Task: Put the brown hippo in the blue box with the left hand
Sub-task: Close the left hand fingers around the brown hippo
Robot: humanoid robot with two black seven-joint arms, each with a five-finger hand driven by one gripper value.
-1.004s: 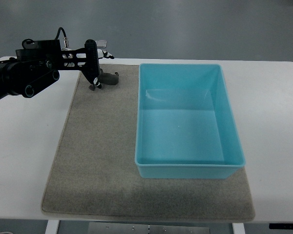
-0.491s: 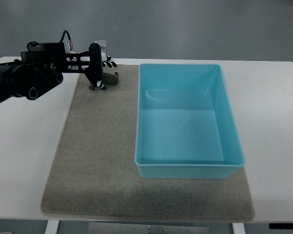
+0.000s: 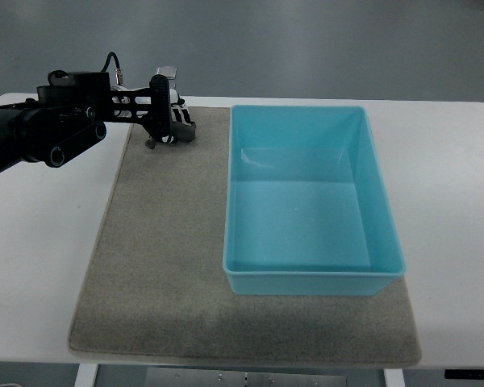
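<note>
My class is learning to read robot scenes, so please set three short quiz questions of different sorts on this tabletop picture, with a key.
1. True or false: the blue box already holds the brown hippo.
2. Multiple choice: the hippo lies at the grey mat's A) far left corner, B) near right corner, C) centre.
3. Short answer: which hand is at the hippo?

Key:
1. False; the box is empty.
2. A.
3. The left hand; the right is out of view.
</note>
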